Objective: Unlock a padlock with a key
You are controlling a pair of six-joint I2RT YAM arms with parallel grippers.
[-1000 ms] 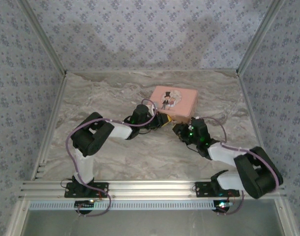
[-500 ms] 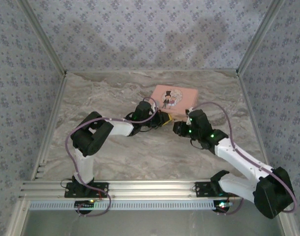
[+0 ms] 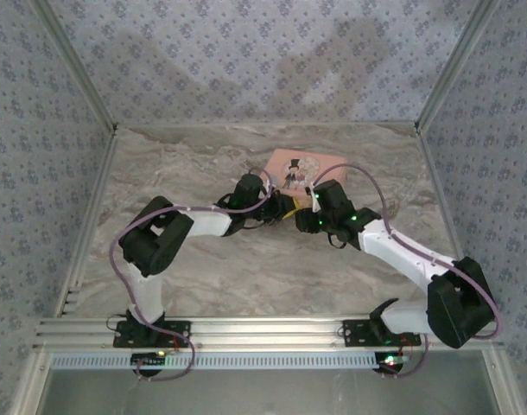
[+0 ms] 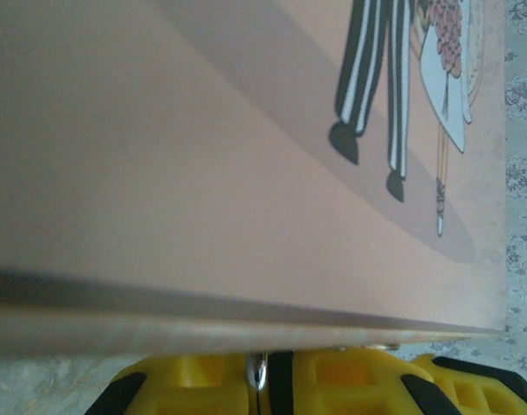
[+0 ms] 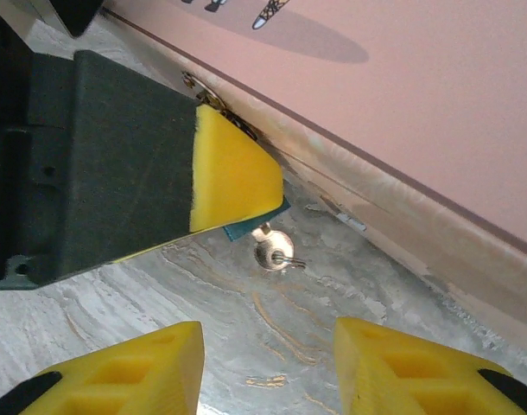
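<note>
Left arm: reaches across the table (image 3: 203, 173) to the near side of the pink box (image 3: 311, 169). The left gripper (image 4: 263, 385) sits low against the box's front edge. Its yellow pads are pressed together on a thin metal strip (image 4: 257, 372), probably part of the padlock.

Centre: from the right wrist view, a teal edge shows under the left gripper's pad, just in front of the box's front wall. I take this to be the padlock (image 5: 257, 226). The key (image 5: 270, 252) sticks out of it, round head and small ring hanging free over the table. Its long axis runs from the head up into the teal body, slanting toward the box.

Right arm: the right gripper (image 5: 268, 350) is on the near side of the box, fingers partly open and holding nothing. The key head lies straight ahead of it, roughly centred on the gap between the fingers, near but apart.

Judgement: the right arm is the free one. The next move is a short advance toward the box, closing on the key head, then a turn about the key's axis.
</note>
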